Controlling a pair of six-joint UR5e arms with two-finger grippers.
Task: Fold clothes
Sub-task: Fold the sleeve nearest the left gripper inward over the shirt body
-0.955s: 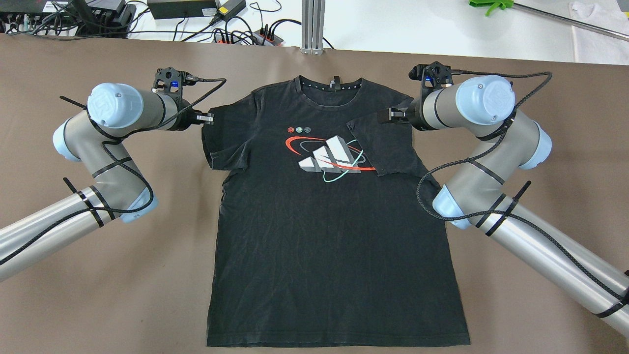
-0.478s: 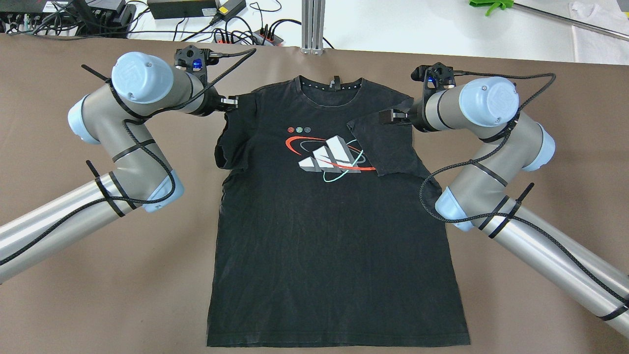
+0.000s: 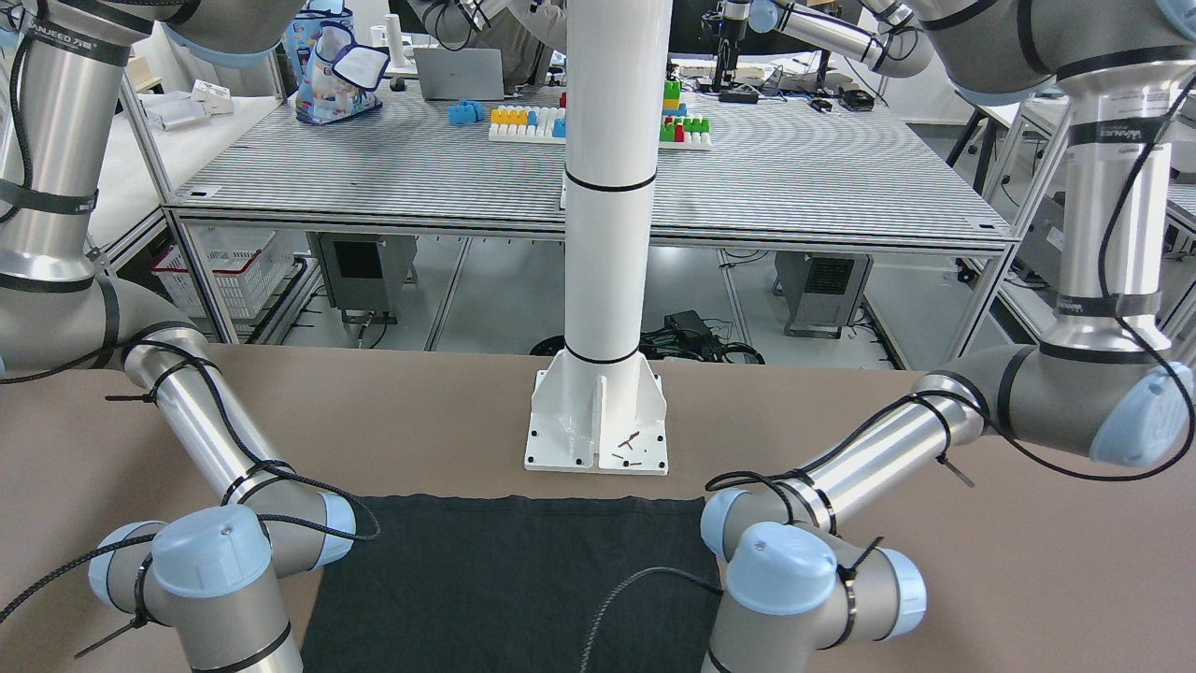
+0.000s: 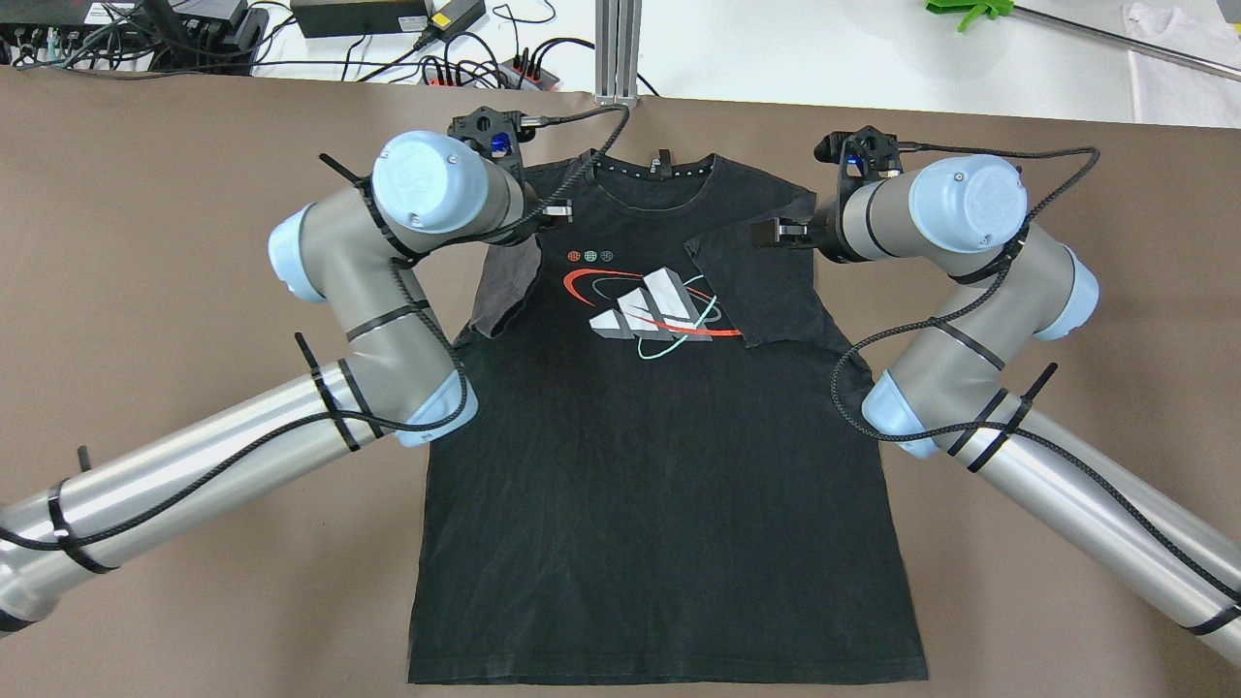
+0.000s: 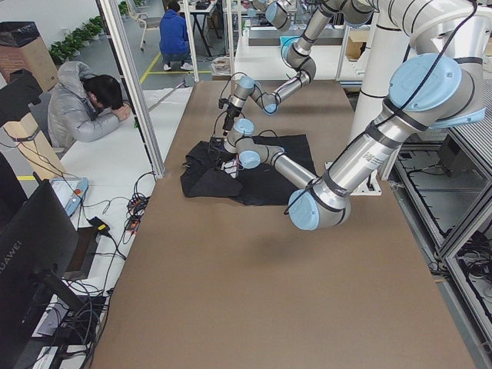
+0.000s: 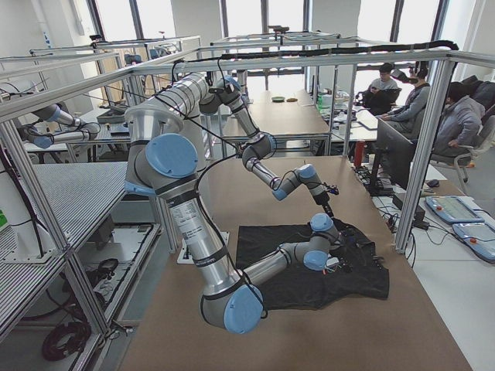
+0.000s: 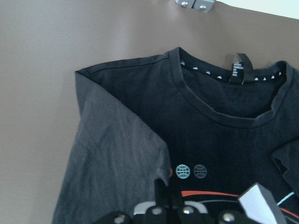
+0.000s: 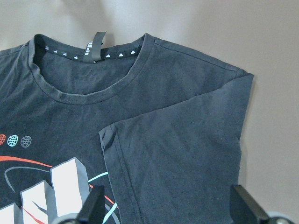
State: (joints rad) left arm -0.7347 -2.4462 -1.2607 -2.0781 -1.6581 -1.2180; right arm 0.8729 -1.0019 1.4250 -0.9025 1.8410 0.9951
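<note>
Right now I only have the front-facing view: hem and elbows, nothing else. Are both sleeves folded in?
Observer: The right sleeve lies folded flat onto the shirt.
Operator: And the left?
Observer: The left sleeve is turned inward, inside showing, but hangs pinched in the left claw, not laid flat.
Operator: Right claw?
Observer: The right claw is open at its sleeve's edge, with nothing between the fingers.

Table: brown surface.
Pole: white pole on a bolted base plate, midway along one long edge.
Opposite edge: black power adapter, tangled cables, a green tool beyond.
Bystander: seated person, head down at a desk.
</note>
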